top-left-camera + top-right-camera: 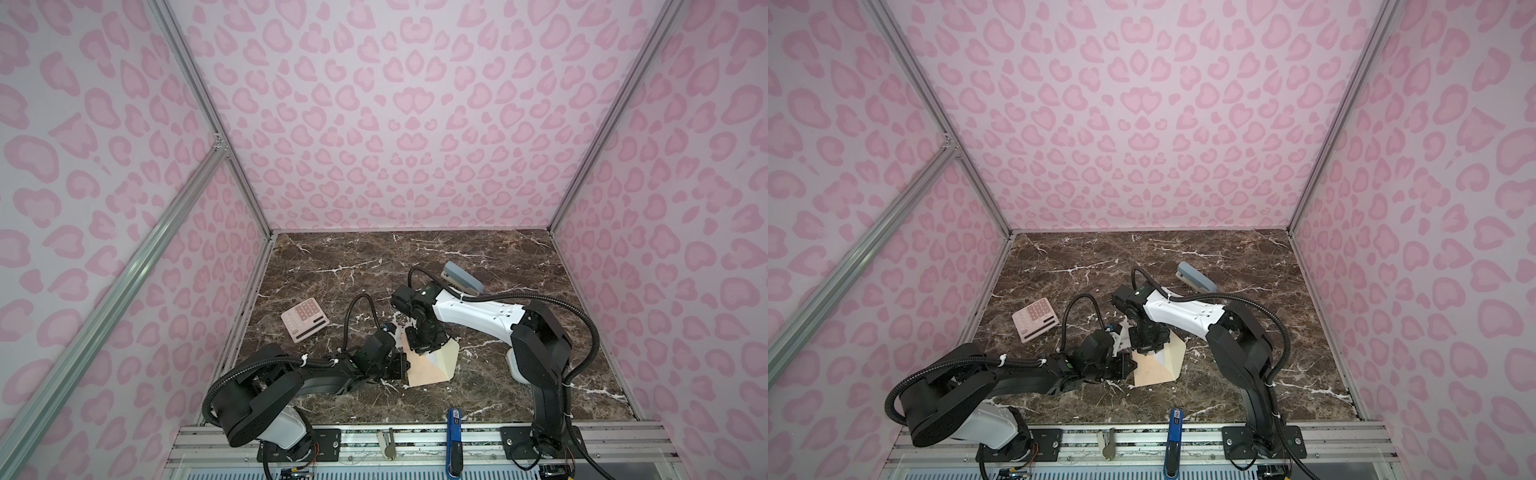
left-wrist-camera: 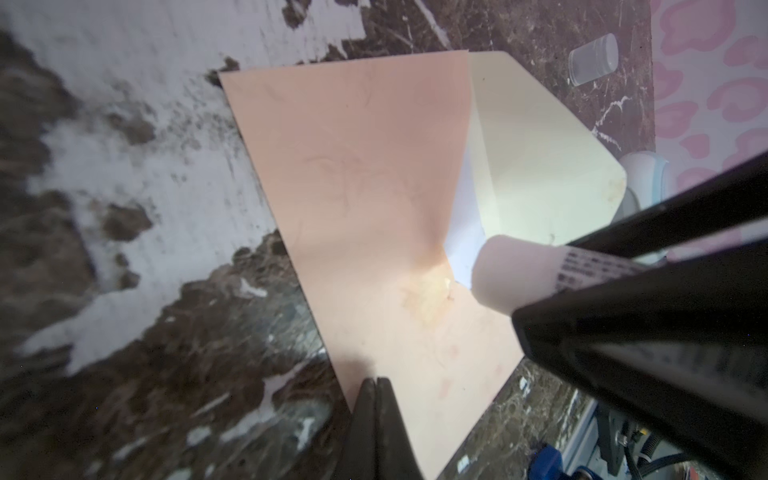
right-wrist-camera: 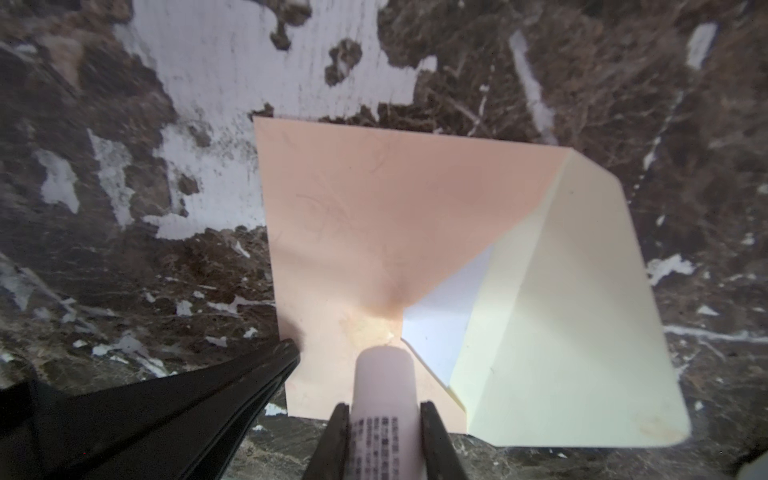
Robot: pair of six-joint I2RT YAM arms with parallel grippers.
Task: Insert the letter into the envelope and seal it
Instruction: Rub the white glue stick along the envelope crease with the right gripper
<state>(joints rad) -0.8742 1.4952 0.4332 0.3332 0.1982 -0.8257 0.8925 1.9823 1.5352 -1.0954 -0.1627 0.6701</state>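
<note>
The peach-orange envelope [image 1: 428, 371] [image 1: 1152, 372] lies flat on the marble, its cream flap [image 3: 561, 311] [image 2: 536, 158] folded open. A white sliver of the letter [image 3: 440, 324] [image 2: 465, 232] shows inside the envelope's mouth. My right gripper [image 3: 384, 409] is shut on a pale glue stick [image 3: 384, 378] [image 2: 511, 274]. The stick's tip rests at the point of the envelope's V, by a yellowish smear [image 3: 370, 328]. My left gripper [image 2: 376, 380] is shut with nothing in it, and its fingertips [image 3: 270, 365] press on the envelope's edge beside the stick.
A pink calculator [image 1: 304, 320] [image 1: 1035, 321] lies to the left of the arms. A grey-blue stapler [image 1: 463, 276] [image 1: 1196, 276] sits behind the right arm. A small clear cap [image 2: 592, 60] stands beyond the flap. A blue tool [image 1: 454, 432] lies on the front rail.
</note>
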